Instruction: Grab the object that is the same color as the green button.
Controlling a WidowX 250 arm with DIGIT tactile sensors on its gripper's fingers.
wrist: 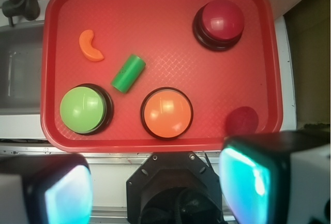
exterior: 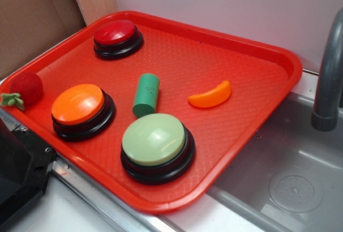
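I see the green cylinder lying on its side in the middle of the red tray, just beside the green button and near the orange button. My jaws are spread wide and hold nothing, up above the tray's near edge.

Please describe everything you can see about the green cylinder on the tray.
The green cylinder is small, solid-looking, smooth and matte, darker than the pale green button. It lies on its side on the red tray, near the middle, between the green button, the orange button and the orange slice. It touches none of them. Nothing holds it.
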